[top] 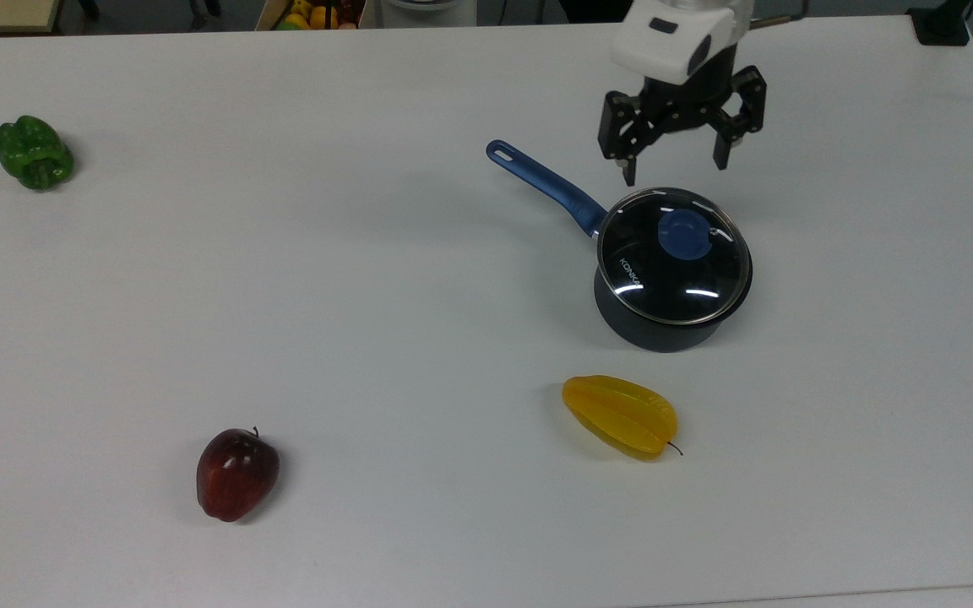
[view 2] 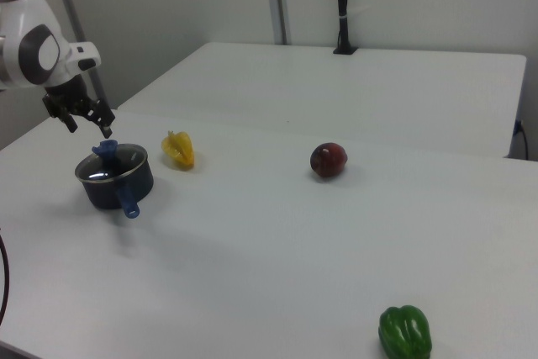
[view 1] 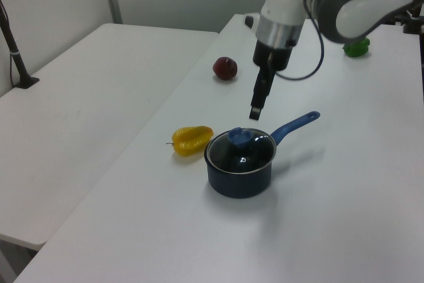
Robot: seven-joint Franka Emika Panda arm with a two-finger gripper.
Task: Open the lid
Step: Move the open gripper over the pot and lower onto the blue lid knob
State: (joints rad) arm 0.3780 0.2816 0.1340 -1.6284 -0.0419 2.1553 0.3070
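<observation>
Your end effector [top: 675, 171] hangs spread wide and empty, just above the lid [top: 672, 255]. The lid sits on the saucepan [top: 660, 325], untouched.

Lid [top: 674, 256] clear, blue knob; carambola [top: 620, 415] yellow; apple [top: 236, 473] dark red.

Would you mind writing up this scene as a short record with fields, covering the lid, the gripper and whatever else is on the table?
lid: seated on the saucepan, blue knob up
gripper: jaws open, above the table just beyond the lid, touching nothing
saucepan handle: points to the top view's upper left
starfruit: near the saucepan, apart from it
apple: toward the top view's lower left
green pepper: far corner, the top view's upper left
table: white
</observation>
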